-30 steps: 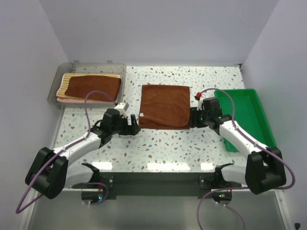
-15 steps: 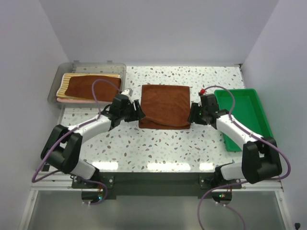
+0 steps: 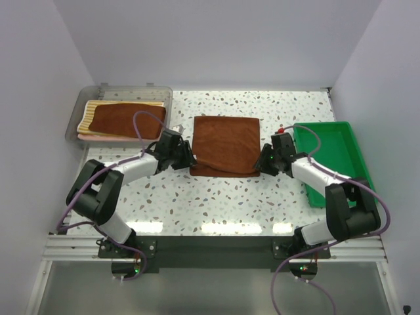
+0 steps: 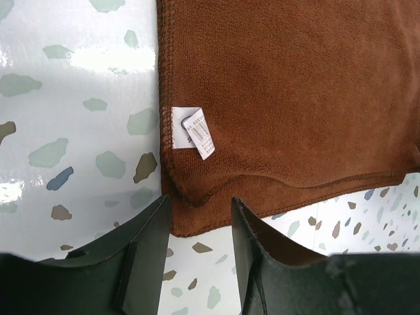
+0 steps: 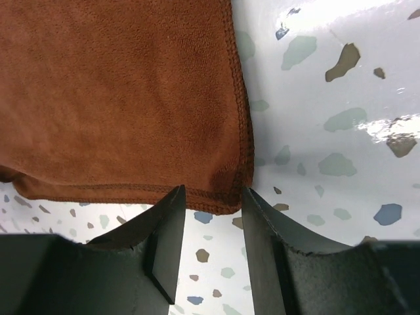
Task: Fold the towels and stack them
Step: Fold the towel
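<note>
A brown towel (image 3: 225, 145), folded once, lies flat mid-table. My left gripper (image 3: 188, 159) is open at its near left corner; in the left wrist view the jaws straddle that corner (image 4: 200, 213), below a white tag (image 4: 195, 133). My right gripper (image 3: 264, 161) is open at the near right corner; in the right wrist view the jaws flank the towel corner (image 5: 213, 197). Neither holds cloth. A folded brown towel (image 3: 126, 121) lies on a striped towel (image 3: 88, 113) in the clear bin (image 3: 119, 93) at the back left.
A green tray (image 3: 335, 157) stands at the right, close behind my right arm. The speckled table (image 3: 216, 203) stretches in front of the towel. White walls enclose the back and sides.
Both grippers stayed at the towel's near corners, the left shifting slightly inward and away from me. The towel has not moved.
</note>
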Controlling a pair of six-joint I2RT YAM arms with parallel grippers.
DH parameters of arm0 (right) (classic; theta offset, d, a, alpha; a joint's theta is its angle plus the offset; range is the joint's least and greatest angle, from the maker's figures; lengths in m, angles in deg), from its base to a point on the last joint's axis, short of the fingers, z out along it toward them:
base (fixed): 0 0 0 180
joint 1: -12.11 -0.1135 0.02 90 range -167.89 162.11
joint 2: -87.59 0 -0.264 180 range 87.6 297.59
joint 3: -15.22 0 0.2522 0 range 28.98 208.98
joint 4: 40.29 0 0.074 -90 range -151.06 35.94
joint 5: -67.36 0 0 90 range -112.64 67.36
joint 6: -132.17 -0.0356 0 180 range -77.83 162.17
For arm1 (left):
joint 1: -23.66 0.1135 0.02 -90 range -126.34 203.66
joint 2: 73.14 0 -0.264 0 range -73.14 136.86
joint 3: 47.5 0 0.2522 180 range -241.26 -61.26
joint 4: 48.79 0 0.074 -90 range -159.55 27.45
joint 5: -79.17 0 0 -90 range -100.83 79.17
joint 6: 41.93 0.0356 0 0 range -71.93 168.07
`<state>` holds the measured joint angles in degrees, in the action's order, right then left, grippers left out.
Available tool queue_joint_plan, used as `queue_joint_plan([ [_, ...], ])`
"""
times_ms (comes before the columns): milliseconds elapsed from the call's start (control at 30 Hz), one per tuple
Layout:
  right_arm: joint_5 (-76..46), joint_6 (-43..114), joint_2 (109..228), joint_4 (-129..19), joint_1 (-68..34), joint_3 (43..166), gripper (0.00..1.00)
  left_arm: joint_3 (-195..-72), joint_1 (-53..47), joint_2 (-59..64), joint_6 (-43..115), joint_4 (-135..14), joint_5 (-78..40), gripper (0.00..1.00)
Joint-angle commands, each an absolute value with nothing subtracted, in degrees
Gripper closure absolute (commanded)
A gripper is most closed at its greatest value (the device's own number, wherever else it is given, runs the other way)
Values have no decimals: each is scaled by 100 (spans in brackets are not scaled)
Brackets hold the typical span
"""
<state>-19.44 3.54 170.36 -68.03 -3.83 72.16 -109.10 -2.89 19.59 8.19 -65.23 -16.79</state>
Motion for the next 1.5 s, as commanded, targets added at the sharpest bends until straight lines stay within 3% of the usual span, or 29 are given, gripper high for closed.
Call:
queue_joint_plan([
  [0,-1737,34,17021,-6267,-371,7125,58,-11153,-306,1853,764,-6554,-1681,54],
  [433,-1876,-353,17434,-5599,-336,6475,60,-11092,-324,1792,826,-6668,-1628,54],
  [1133,-2255,-169,17039,-6258,-309,6589,60,-11312,-376,2125,738,-6607,-1733,56],
  [1467,-2211,-160,17065,-6214,-318,6572,66,-11400,-420,2372,667,-6615,-1768,65],
])
